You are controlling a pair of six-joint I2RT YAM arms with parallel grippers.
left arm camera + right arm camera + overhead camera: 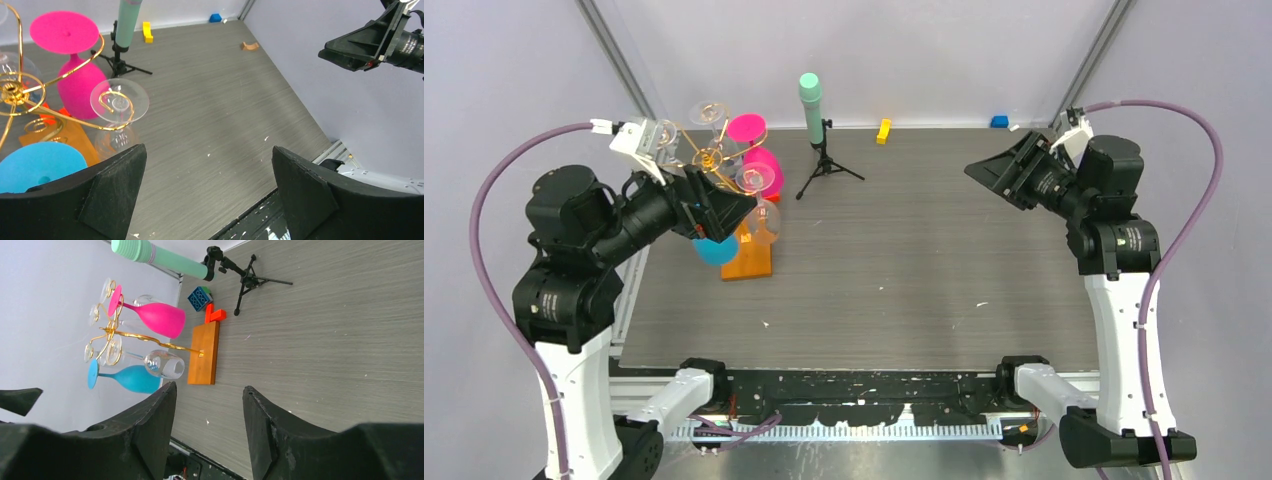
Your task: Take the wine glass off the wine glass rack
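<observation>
From above, the left hand [724, 208] covers most of the blue wine glass [714, 251].

The left arm [574, 250] stretched toward the far left, fingers of the left gripper [209, 150] spread wide. The right gripper [209, 388] hung raised at far right, fingers seemingly partly apart.

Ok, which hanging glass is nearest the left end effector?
The blue wine glass on the gold wire rack, right beside the left end effector; the pink glass and clear glasses hang farther away.
</observation>
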